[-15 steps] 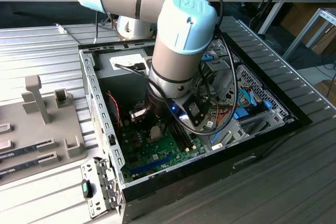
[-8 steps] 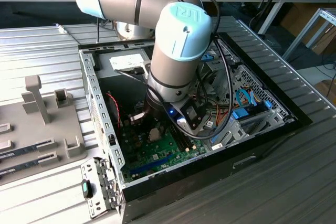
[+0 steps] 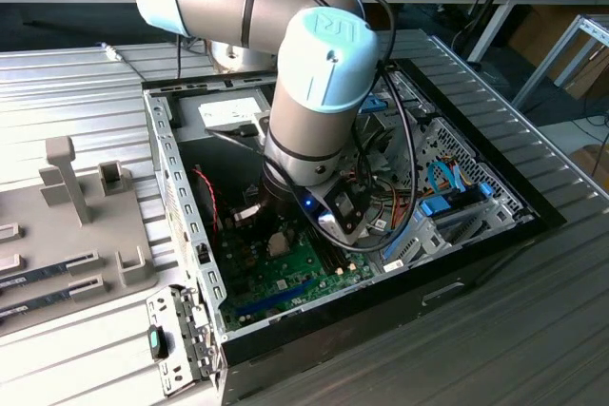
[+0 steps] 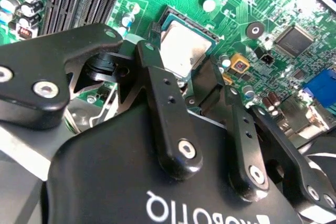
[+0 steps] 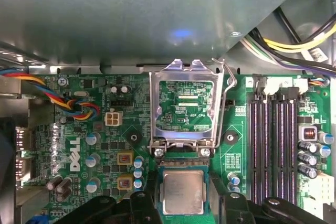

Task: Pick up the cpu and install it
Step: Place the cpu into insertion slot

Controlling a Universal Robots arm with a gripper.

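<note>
1. At the exterior view's left, a grey fixture tray (image 3: 71, 225) lies on the ribbed metal table (image 3: 533, 330), beside the open computer case (image 3: 181, 225).
2. At the middle of that view the arm (image 3: 314, 92) bends over from the far side and reaches steeply down into the case, its wrist pointing at the green motherboard (image 3: 285, 278).
3. The gripper (image 3: 276, 235) sits low over the board, close to the case's wall on the exterior view's left.
4. At the exterior view's right, inside the case, lie bundled cables (image 3: 404, 140) and blue connectors (image 3: 438, 204).
5. In the first wrist view the metal socket frame (image 5: 184, 106) stands swung open, with its lever wire along one side.
6. The cpu (image 5: 182, 192) lies flat in the socket just beside the frame's hinge, silvery top upward; the second wrist view also shows it (image 4: 184, 48) seated square in the socket.
7. In both wrist views the gripper (image 4: 184, 77) has its black fingers (image 4: 163, 108) spread to either side of the cpu, parted and gripping nothing; whether the tips touch the chip's edges I cannot tell.
8. Dark memory slots (image 5: 275, 145) run alongside the socket.
</note>
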